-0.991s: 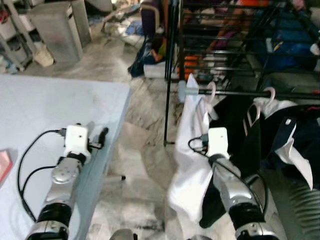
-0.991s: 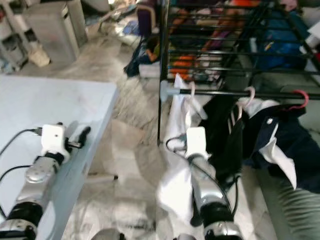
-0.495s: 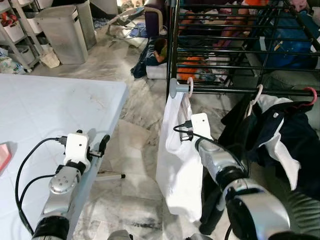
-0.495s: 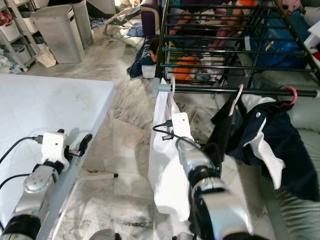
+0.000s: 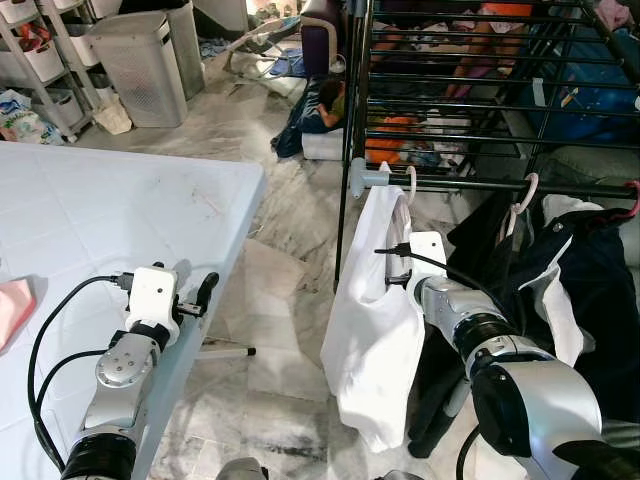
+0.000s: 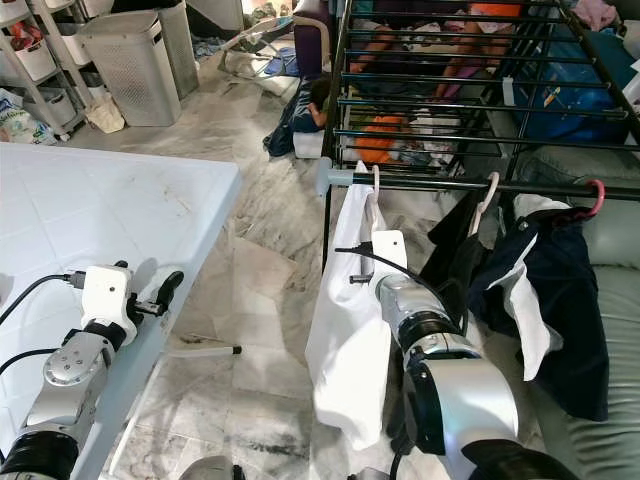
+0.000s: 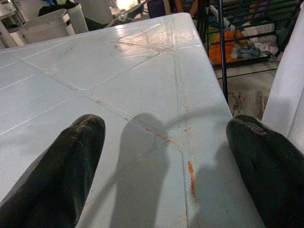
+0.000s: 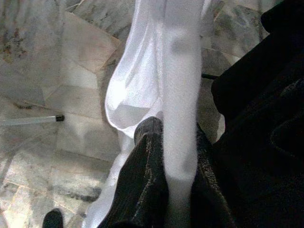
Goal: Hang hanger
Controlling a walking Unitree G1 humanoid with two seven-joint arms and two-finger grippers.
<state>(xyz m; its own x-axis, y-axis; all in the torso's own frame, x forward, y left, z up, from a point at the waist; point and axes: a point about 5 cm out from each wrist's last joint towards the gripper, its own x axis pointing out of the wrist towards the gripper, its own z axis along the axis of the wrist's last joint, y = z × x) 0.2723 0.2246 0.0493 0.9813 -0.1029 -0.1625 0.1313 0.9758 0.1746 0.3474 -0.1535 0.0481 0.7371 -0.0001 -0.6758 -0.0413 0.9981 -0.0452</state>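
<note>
Holding the shirt on the hanger (image 8: pixel 180 95) in the right gripper (image 8: pixel 164 190): wrist view shows my two black fingers closed tight on a strip of its fabric, white shirt (image 5: pixel 375 330) draped below. Hanger hook (image 5: pixel 410 183) sits at the rail (image 5: pixel 480 185) of the black drying rack (image 5: pixel 450 90), near the rail's left end cap. I can't tell from the head views whether the hook is fully seated over the rail or just resting against it.

Key relation: hanger is straight ahead of and above the fingers, its long axis roughly crosswise to the rail, shirt hanging straight down from it. Right arm is the only one near; it reaches forward and up from low in the frame, wrist just behind the shirt's collar area, dark garments (image 5: pixel 560 290) on neighbouring hangers just to its right.

My read: if the hook is seated, next step is opening and backing out without dragging the shirt; risk is snagging the fabric or the dark clothes beside it.

Left gripper (image 7: pixel 166 166) idle over the white surface (image 5: pixel 110 220), fingers spread wide, holding nothing. Pink item (image 5: pixel 12 310) lies at the surface's left edge.
</note>
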